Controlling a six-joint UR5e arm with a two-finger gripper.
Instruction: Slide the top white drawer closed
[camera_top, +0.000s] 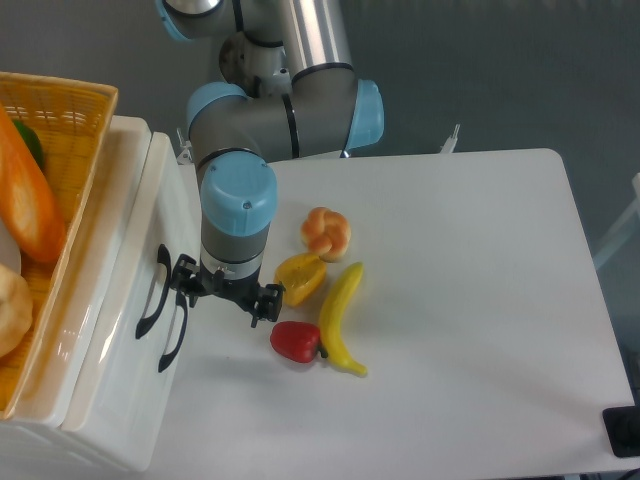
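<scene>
The white cabinet stands at the left edge of the worktop. Closest to me is the second white drawer with its own curved black handle. Just above it sits the top white drawer, and its tall white front now lies almost flat with the cabinet, so it looks shut or very nearly shut. Its black handle curves out toward the robot.

The hand is right beside that handle, well above the worktop. Its two black fingers are spread apart and hold nothing. One finger is right at the drawer front, but I cannot tell if it touches.

A little to the right, a red pepper lies on the worktop, touching the low end of a yellow banana. Just behind them is a yellow pepper, close to the hand. Behind that is a small orange bun.

On top of the cabinet sits a yellow wicker basket with a long orange carrot and something green in it.

Farthest back, the grey and blue arm bends down from its base.
</scene>
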